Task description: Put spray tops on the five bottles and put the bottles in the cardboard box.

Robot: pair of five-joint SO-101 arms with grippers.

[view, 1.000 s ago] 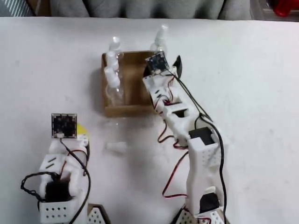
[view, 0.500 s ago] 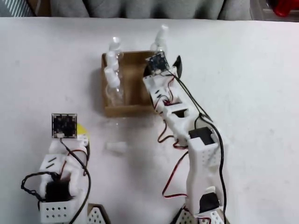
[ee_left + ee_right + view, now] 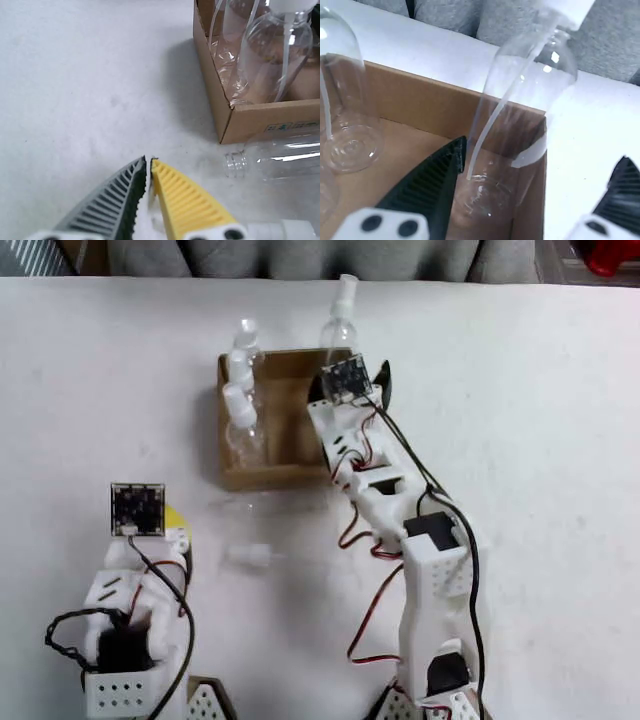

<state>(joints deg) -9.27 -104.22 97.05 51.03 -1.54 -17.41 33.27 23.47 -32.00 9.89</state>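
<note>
Nothing can be read here, neither words nor numbers. The cardboard box [image 3: 250,120] has a small printed mark [image 3: 281,127] on its outer wall, low down and near the corner, but the print is too small to make out.

left arm [image 3: 125,610]: folded back, close to its base
left tool [image 3: 148,161]: fingers pressed together, empty
right arm [image 3: 400,510]: stretched far forward
right tool [image 3: 540,165]: fingers spread wide
</note>
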